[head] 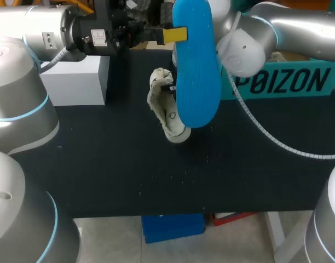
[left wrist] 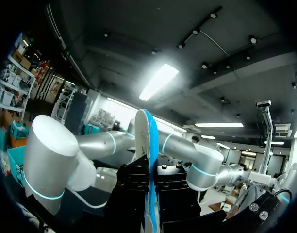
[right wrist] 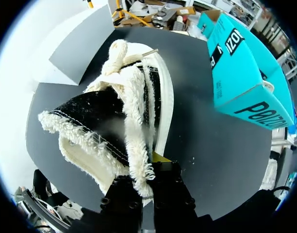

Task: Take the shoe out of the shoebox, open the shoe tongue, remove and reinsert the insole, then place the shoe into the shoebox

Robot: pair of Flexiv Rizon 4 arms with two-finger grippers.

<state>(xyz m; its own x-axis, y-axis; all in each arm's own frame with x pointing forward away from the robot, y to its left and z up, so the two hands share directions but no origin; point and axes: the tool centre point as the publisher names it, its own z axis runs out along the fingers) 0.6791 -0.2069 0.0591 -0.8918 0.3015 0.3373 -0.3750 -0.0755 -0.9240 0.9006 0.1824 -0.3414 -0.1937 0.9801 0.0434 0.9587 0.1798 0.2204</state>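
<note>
Your left gripper (left wrist: pixel 151 180) pinches blue insole (head: pixel 196 71) aloft, clear of shoe (right wrist: pixel 114 116). Your right gripper (right wrist: pixel 146 183) clamps shoe's fleecy rim, likely steadying it on table (head: pixel 129 175) for reinsertion.

Head view. Table (head: pixel 129 175): flat black top, filling the frame from the upper edge down to its front edge in the lower third. Fine pale specks (head: pixel 185 171) scattered over the centre and lower centre.

Directly on it:
- white block (head: pixel 77 82), upper left, flat on the surface.
- teal shoebox (head: pixel 288 82), upper right, well apart from the block.
- shoe (head: pixel 167 109), centre, heel end down; contact with the surface not confirmable.
</note>
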